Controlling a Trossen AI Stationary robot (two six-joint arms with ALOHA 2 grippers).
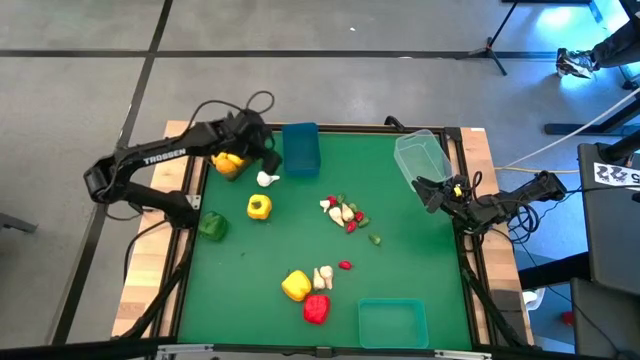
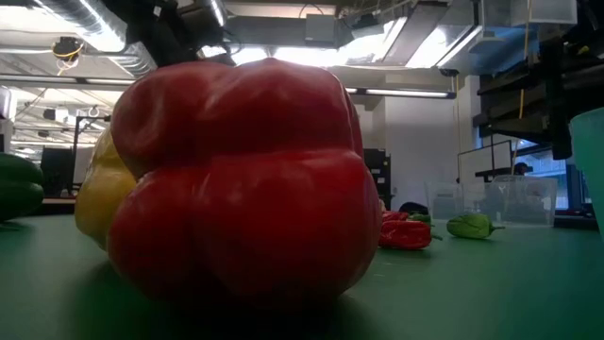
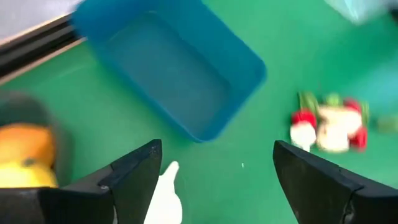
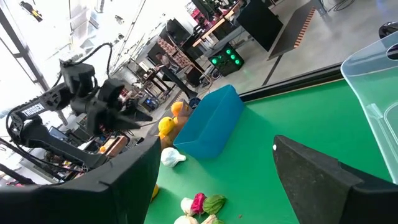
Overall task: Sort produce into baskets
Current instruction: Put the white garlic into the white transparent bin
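My left gripper (image 1: 268, 158) is open at the table's far left, above a white garlic piece (image 1: 266, 179), which lies on the mat just in front of its fingers in the left wrist view (image 3: 163, 200). The blue basket (image 1: 300, 148) stands to its right. Yellow-orange fruits (image 1: 228, 162) sit in a dark basket (image 3: 25, 115) to its left. My right gripper (image 1: 428, 190) is open and empty at the far right, beside the tilted clear basket (image 1: 420, 155). The teal basket (image 1: 392, 322) stands at the near edge.
On the mat lie a yellow pepper (image 1: 259, 207), a green pepper (image 1: 212, 226), another yellow pepper (image 1: 296, 285) beside a red pepper (image 1: 316, 308), garlic pieces (image 1: 323, 277), and a mid-table cluster of white, red and green bits (image 1: 345, 213). The red pepper fills the low view (image 2: 236, 179).
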